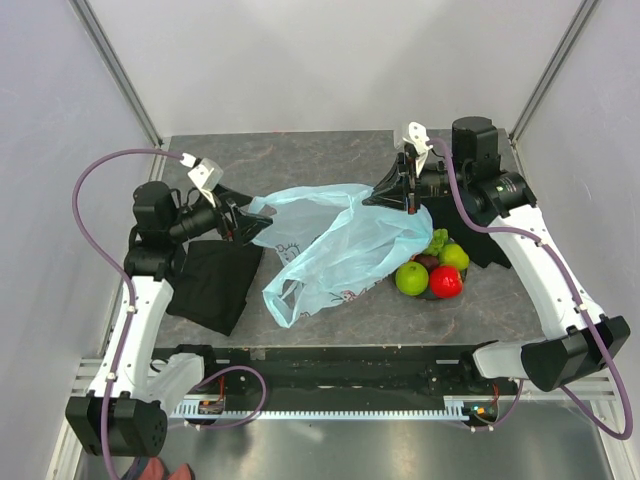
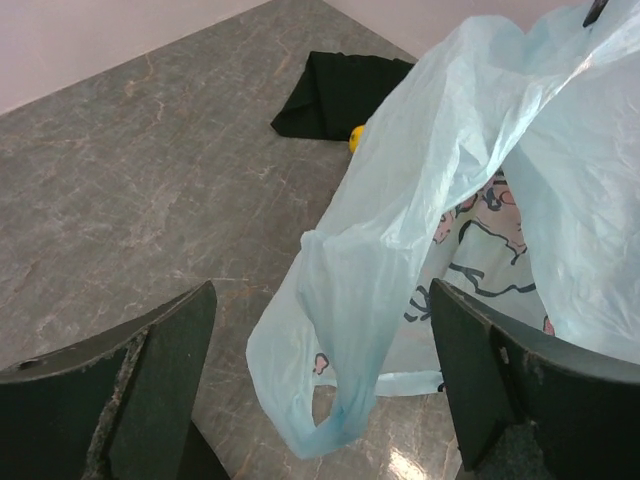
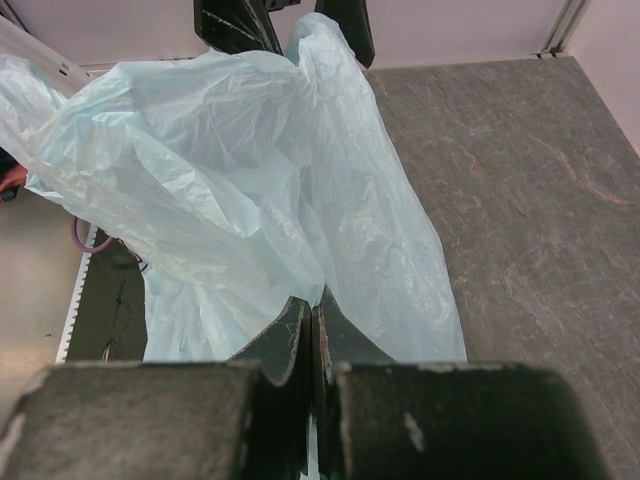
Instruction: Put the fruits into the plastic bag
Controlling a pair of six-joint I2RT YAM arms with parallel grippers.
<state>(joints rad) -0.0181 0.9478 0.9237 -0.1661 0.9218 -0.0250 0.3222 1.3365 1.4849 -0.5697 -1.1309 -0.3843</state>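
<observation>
The light-blue plastic bag (image 1: 335, 245) is held up off the table in the middle. My right gripper (image 1: 405, 197) is shut on its right top edge; in the right wrist view the fingers (image 3: 300, 335) pinch the film of the bag (image 3: 250, 190). My left gripper (image 1: 243, 222) is open at the bag's left side. In the left wrist view a handle loop of the bag (image 2: 335, 400) hangs between the spread fingers (image 2: 165, 380), untouched. A green apple (image 1: 411, 278), a red apple (image 1: 446, 282), green grapes (image 1: 438, 239) and a dark purple fruit (image 1: 427, 262) lie right of the bag. A yellow fruit (image 2: 356, 138) peeks out behind the bag.
A black cloth (image 1: 215, 280) lies at the left under my left arm. Another black cloth (image 1: 485, 250) lies behind the fruits at the right and also shows in the left wrist view (image 2: 335, 90). White walls close in the table at the back and sides.
</observation>
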